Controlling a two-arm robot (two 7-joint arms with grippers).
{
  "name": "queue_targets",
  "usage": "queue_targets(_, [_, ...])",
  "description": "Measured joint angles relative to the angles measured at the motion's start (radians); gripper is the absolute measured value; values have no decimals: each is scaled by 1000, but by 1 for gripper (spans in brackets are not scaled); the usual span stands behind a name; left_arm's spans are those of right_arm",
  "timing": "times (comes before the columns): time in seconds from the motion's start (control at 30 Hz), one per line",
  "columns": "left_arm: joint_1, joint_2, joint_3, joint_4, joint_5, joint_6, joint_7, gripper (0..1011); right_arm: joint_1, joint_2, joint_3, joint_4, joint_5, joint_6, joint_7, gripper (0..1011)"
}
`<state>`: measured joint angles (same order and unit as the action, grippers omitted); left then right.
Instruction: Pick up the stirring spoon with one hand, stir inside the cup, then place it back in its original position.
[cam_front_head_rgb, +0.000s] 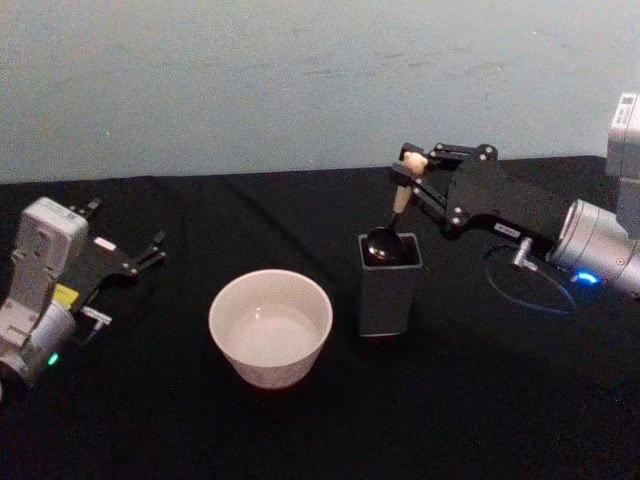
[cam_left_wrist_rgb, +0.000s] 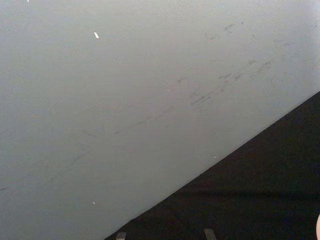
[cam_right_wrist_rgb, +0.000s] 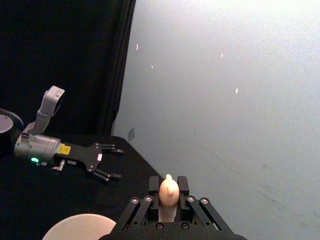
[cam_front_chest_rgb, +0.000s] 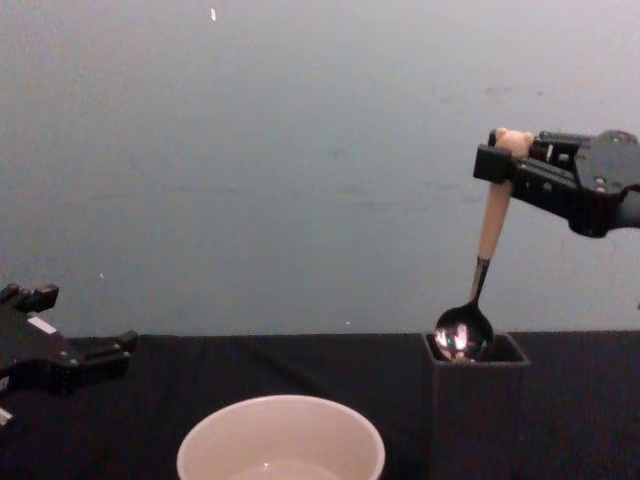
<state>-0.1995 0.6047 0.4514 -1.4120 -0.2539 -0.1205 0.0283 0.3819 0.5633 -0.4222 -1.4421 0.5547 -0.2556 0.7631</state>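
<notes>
At the holder's mouth: the stirring spoon (cam_front_chest_rgb: 486, 250) hangs nearly upright, leaning a little, with its shiny bowl level with the rim of the dark holder (cam_front_chest_rgb: 476, 420), barely inside and not seated.
Spoon grip: the right gripper (cam_front_chest_rgb: 500, 162) is clamped on the top of the cream handle, just under the small animal head, which pokes out between the fingers in the right wrist view.
Right arm: it reaches in from the right, above the holder and behind it as seen from the head.
Cup: the cream-white cup (cam_front_head_rgb: 266, 372) sits on the black table (cam_front_head_rgb: 480, 425) just to the left of the holder, apart from it; it may hold a little clear liquid, though this is hard to tell.
Left gripper: the left gripper (cam_front_head_rgb: 128, 228) is parked low at the left edge, well apart from the cup, its fingers spread and holding nothing.
Done so far: the spoon is grasped.
Uncertain: whether the stir has happened; the spoon could be leaving the holder or returning to it.
Left to do, if leaving: lift clear, carry it over the cup, stir, bring it back and release.
</notes>
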Motion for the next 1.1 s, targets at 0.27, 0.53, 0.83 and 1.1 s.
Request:
queue_targets(0.27, [0,0,0,0,0,0,0,1001,-15,-6,-7,16,-5,25,-13,213])
queue_targets(0.53, [0,0,0,0,0,0,0,1001,-20,-23,-19,52,-10,50,-25,213])
queue_targets(0.83, [0,0,0,0,0,0,0,1001,-24,-44,-27,88,-13,65,-38,213])
queue_targets(1.1, [0,0,0,0,0,0,0,1001,-24,-62,-32,118,-17,74,-45,213])
